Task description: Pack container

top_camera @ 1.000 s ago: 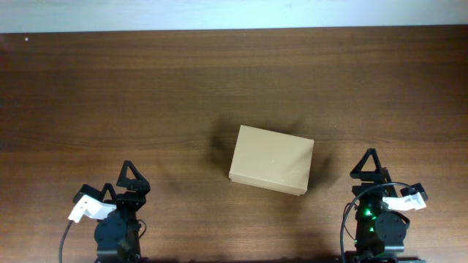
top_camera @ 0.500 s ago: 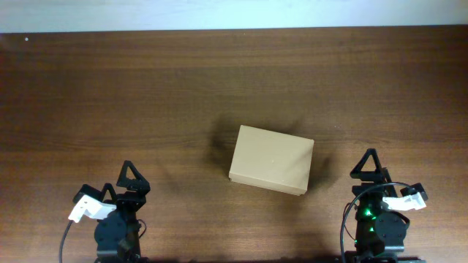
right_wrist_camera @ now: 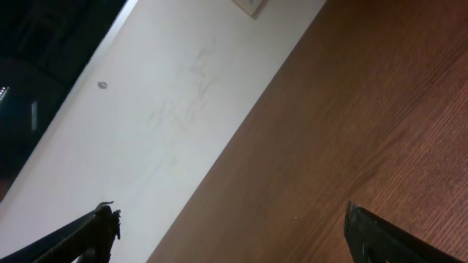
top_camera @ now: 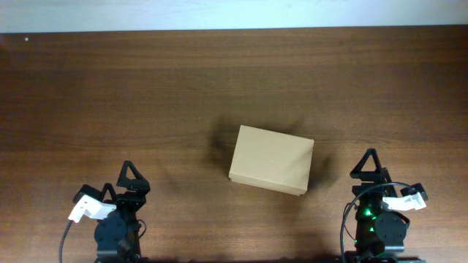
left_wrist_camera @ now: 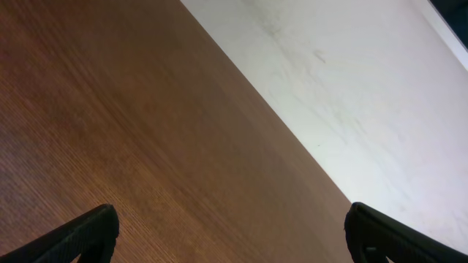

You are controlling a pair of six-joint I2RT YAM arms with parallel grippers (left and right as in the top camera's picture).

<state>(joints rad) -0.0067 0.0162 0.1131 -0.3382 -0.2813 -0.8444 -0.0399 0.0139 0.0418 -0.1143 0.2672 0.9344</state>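
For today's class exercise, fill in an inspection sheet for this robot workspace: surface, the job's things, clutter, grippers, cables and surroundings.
Surface: dark wood table, bare apart from the box.
Job's things: box, lid shut, slightly skewed, right of centre; nothing to pack seen.
Clutter: nothing seen.
Grippers: left gripper and right gripper open, empty, at the near edge, apart from the box.
Cables: left cable and right cable run by the grippers' wrists, away from the box.
Surroundings: pale strip beyond the table's far edge; nothing else seen.
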